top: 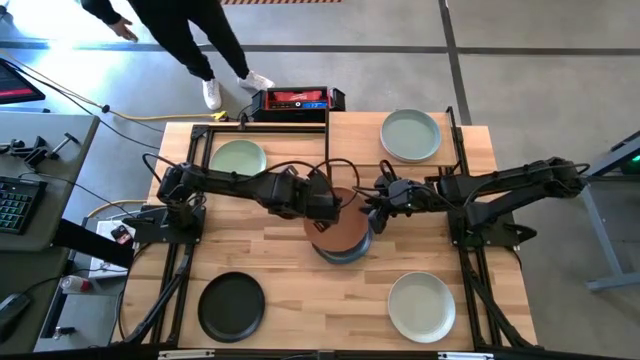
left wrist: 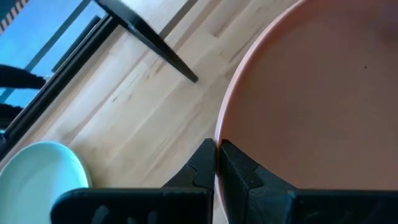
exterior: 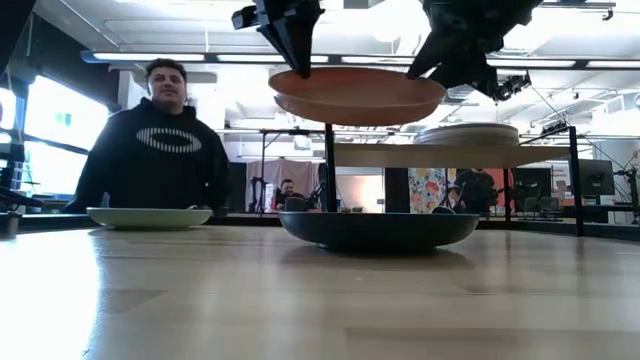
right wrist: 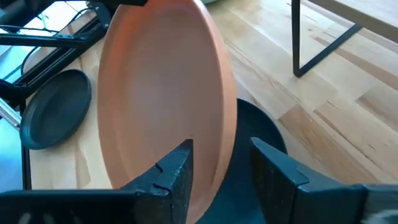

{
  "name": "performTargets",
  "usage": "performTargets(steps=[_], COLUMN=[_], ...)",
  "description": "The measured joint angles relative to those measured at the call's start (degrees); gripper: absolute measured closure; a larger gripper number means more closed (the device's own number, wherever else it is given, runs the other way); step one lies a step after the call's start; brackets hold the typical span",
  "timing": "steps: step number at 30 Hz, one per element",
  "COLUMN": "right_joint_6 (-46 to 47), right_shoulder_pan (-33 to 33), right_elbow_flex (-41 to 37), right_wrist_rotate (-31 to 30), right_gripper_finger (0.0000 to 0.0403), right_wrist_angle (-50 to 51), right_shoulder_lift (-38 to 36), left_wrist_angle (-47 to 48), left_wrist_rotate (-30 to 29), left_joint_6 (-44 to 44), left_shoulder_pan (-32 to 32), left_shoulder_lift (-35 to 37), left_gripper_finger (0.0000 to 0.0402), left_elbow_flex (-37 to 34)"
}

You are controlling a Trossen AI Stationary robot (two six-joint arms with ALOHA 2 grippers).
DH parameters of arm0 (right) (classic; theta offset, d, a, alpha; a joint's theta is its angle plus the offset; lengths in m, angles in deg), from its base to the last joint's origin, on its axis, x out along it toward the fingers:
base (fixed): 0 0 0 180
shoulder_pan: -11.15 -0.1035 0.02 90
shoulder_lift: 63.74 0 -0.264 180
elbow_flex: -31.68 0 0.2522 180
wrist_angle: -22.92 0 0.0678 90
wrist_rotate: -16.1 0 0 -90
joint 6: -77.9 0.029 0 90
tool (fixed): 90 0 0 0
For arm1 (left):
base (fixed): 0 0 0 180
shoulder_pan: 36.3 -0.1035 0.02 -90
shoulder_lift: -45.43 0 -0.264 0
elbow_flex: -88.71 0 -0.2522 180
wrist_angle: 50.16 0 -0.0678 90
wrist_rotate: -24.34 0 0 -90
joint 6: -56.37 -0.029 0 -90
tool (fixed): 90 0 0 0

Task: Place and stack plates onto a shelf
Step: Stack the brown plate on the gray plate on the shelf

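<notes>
A: We've got the left gripper [left wrist: 216, 163] clamped on the terracotta pink plate's [left wrist: 311, 93] rim — held above the dark teal plate [exterior: 378, 229].
B: Right gripper [right wrist: 219, 171] straddles the opposite rim, fingers apart, beside the shelf [exterior: 440, 154].

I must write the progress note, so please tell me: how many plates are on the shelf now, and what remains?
Done: the low view shows a pale plate on the shelf; how many are stacked there I cannot tell. In hand: the left claw is shut on the terracotta plate's rim, lifted above the dark teal plate; the right claw straddles the opposite rim. Left: the teal plate, black plate and two pale plates on the table.
</notes>
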Motion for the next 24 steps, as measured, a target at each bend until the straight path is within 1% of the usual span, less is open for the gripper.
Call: performTargets(steps=[6, 9, 18, 24], right_joint_6=[0.5, 1.6, 4.4, 7.9], right_shoulder_pan=[0.0, 0.0, 0.0, 0.0], right_elbow_flex=[0.0, 0.0, 0.0, 0.0], right_wrist_rotate=[0.0, 0.0, 0.2, 1.0], right_gripper_finger=[0.0295, 0.031, 0.0392, 0.0392], right_wrist_angle=[0.1, 0.3, 0.9, 1.2], right_shoulder_lift=[0.0, 0.0, 0.0, 0.0], left_wrist_angle=[-4.5, -5.0, -4.6, -4.9], left_wrist_rotate=[0.0, 0.0, 0.7, 6.6], left_joint_6=[-1.9, -2.0, -2.0, -2.0], left_shoulder_pan=[0.0, 0.0, -0.1, -2.2], left_shoulder_lift=[0.0, 0.0, 0.0, 0.0], left_gripper_finger=[0.0401, 0.0401, 0.0401, 0.0391], left_elbow_flex=[0.0, 0.0, 0.0, 0.0])
